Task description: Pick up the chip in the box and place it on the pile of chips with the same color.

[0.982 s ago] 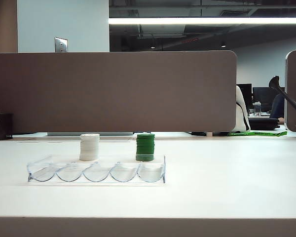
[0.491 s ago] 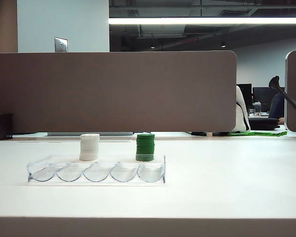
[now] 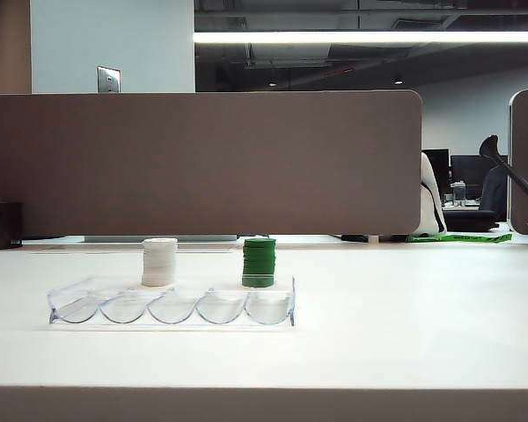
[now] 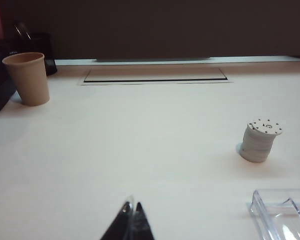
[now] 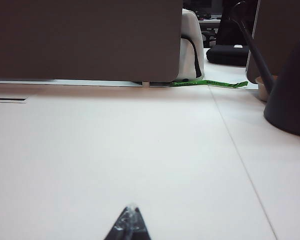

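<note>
The box (image 3: 172, 307), a long clear tray with scalloped slots, lies on the white table in the exterior view. Its rightmost slot looks whiter than the others, but I cannot make out the chip for certain. Behind it stand the pile of white chips (image 3: 159, 262) and a green stack (image 3: 259, 262). Neither gripper shows in the exterior view. My left gripper (image 4: 132, 205) is shut and empty, low over the table, short of the white pile (image 4: 260, 140) and a corner of the box (image 4: 282, 215). My right gripper (image 5: 132, 207) is shut and empty over bare table.
A paper cup (image 4: 26, 78) stands at the table's far left. A brown partition (image 3: 202, 163) runs along the back edge. A dark cone-shaped base (image 5: 290, 95) and a green strip (image 5: 210, 83) sit at the far right. A recessed panel (image 4: 155, 75) lies near the back.
</note>
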